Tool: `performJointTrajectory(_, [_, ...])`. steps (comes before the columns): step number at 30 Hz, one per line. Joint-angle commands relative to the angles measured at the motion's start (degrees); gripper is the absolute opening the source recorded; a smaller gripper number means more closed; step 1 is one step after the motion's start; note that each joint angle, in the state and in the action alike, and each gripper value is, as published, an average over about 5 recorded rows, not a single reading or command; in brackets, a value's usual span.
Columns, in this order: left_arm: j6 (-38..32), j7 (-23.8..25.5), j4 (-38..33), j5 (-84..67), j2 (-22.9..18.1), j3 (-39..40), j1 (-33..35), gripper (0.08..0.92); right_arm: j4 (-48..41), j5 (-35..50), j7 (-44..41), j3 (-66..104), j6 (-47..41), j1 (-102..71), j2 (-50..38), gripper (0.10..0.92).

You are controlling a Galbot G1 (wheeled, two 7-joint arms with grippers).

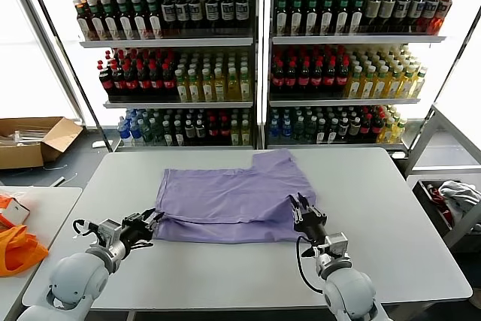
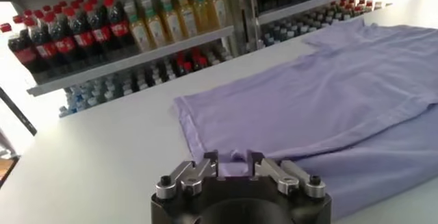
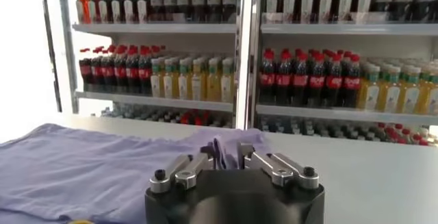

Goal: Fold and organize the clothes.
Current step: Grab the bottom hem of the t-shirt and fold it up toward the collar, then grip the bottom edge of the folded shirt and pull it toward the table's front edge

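Observation:
The light-purple T-shirt [image 1: 233, 193] lies flat and partly folded on the white table [image 1: 391, 208], plain side up. My left gripper [image 1: 152, 219] is at its near left corner, partly open by the hem. In the left wrist view the gripper [image 2: 233, 158] sits at the edge of the T-shirt [image 2: 328, 102]. My right gripper [image 1: 301, 202] is at the near right corner. In the right wrist view the gripper [image 3: 224, 151] is partly open at a raised fold of the T-shirt [image 3: 82, 170].
An orange bag [image 1: 19, 249] lies on a side table at the left. A cardboard box [image 1: 34, 140] stands on the floor behind it. Shelves of drink bottles [image 1: 255, 58] fill the back. A rack with cloth [image 1: 451, 197] is at the right.

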Motion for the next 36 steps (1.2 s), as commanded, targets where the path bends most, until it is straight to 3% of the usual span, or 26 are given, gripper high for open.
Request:
performJointTrajectory(1, [0.1, -2.5, -4.5, 0.6, -0.2, -3.9, 5.6, 0.452, 4.2, -0.9, 2.4, 1.7, -4.2, -2.6, -1.3, 0.498])
performJointTrajectory(7, [0.1, -4.2, -8.4, 1.3, -2.7, -3.8, 11.5, 0.625, 11.3, -2.5, 5.4, 5.4, -7.1, -12.0, -1.7, 0.671])
performJointTrajectory(12, [0.1, -4.4, -7.1, 1.6, -4.1, -2.5, 11.5, 0.761, 11.4, -4.1, 7.1, 6.0, -7.7, -16.8, -1.1, 0.797])
performJointTrajectory(19, [-0.3, -3.6, -4.6, 0.8, -4.0, -1.5, 9.2, 0.822, 8.7, -2.3, 9.2, 5.5, -9.2, -15.9, -0.2, 0.82])
performJointTrajectory(22, [-0.4, -2.5, -4.0, 0.3, -3.4, -1.5, 8.7, 0.823, 7.8, -1.0, 9.8, 4.7, -9.9, -14.9, 0.0, 0.78])
performJointTrajectory(29, [-1.5, -1.6, -1.6, -2.7, -3.2, -1.3, 6.6, 0.807, 7.5, 0.6, 10.7, 3.2, -11.0, -13.2, 0.4, 0.585])
performJointTrajectory(36, [-2.1, -1.7, -0.2, -5.8, -3.2, -1.2, 6.5, 0.628, 7.3, 0.4, 10.1, 2.6, -10.2, -13.1, 0.1, 0.377])
